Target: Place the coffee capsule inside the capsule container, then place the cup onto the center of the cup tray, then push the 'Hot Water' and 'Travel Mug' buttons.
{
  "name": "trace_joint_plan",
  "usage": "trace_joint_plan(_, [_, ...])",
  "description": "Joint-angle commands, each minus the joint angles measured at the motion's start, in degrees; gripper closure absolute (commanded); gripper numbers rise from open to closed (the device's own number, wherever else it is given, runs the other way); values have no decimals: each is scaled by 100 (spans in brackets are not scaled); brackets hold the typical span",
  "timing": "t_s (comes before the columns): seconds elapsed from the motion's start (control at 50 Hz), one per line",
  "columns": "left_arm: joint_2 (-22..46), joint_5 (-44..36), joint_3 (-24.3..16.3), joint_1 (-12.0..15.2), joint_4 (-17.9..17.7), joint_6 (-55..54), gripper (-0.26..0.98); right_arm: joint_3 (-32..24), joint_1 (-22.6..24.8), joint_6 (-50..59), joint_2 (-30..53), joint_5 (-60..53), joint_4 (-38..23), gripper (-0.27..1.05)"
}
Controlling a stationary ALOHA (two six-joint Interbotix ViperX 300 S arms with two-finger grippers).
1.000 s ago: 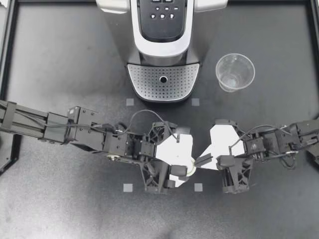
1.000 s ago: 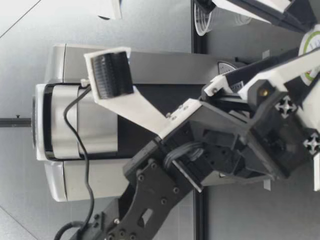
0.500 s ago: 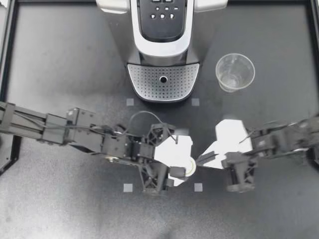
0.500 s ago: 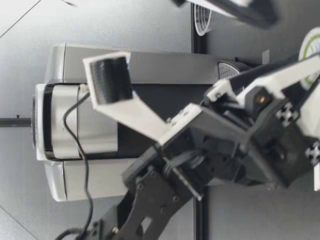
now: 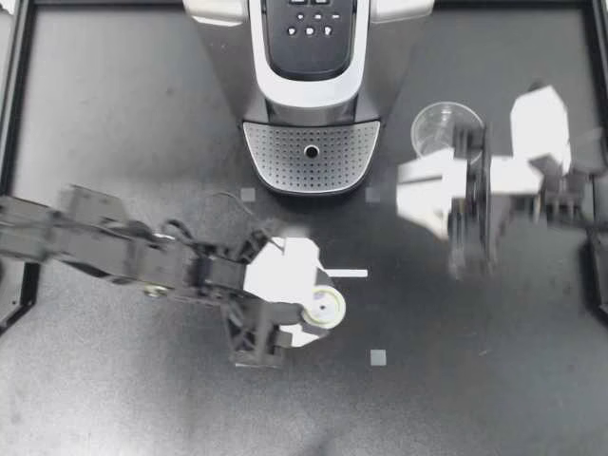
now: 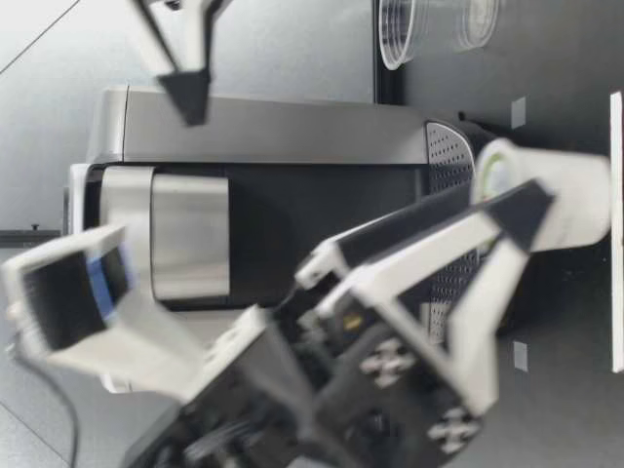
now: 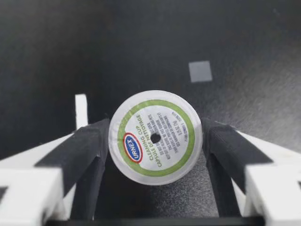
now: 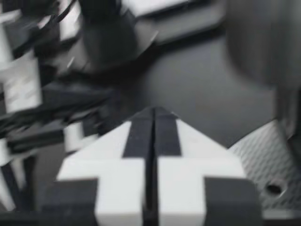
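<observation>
My left gripper (image 5: pixel 316 308) is clamped on the white foil-lidded coffee capsule (image 5: pixel 327 306), well short of the silver-and-black coffee machine (image 5: pixel 312 90) ahead; my right gripper (image 5: pixel 414 190) is pressed together, empty.

The cup (image 5: pixel 439 128) stands right of the coffee machine (image 5: pixel 309 85) — the capsule (image 5: pixel 325 307), in my left gripper (image 5: pixel 318 306), before it.

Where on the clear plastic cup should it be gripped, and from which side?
Take the cup by its side wall below the rim, coming level from the side away from the coffee machine; it stands upright, round, mouth up.
</observation>
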Motion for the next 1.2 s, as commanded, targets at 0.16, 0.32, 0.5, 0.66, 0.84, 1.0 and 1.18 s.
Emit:
trace_joint_plan(0.16, [-483, -70, 105, -9, -9, 9, 20, -589, -308, -44, 352, -211, -18, 70])
trace_joint_plan(0.32, [-501, -114, 149, -9, -9, 9, 20, -800, -396, -44, 536, -369, -18, 70])
trace_joint_plan(0.5, [-501, -114, 167, -9, -9, 9, 20, -888, -527, -44, 554, -510, -18, 70])
trace_joint_plan(0.66, [-527, -114, 167, 0, -9, 9, 20, -940, -589, -44, 519, -668, -18, 70])
trace_joint_plan(0.84, [-536, -114, 167, -9, -9, 9, 20, -1020, -598, -53, 466, -940, -26, 70])
trace_joint_plan(1.0, [-536, -114, 167, -9, -9, 9, 20, -1151, -598, -97, 352, -1151, -26, 70])
trace_joint_plan(1.18, [-527, -114, 141, -9, -9, 18, 20, -1354, -712, -264, 281, -1213, -26, 70])
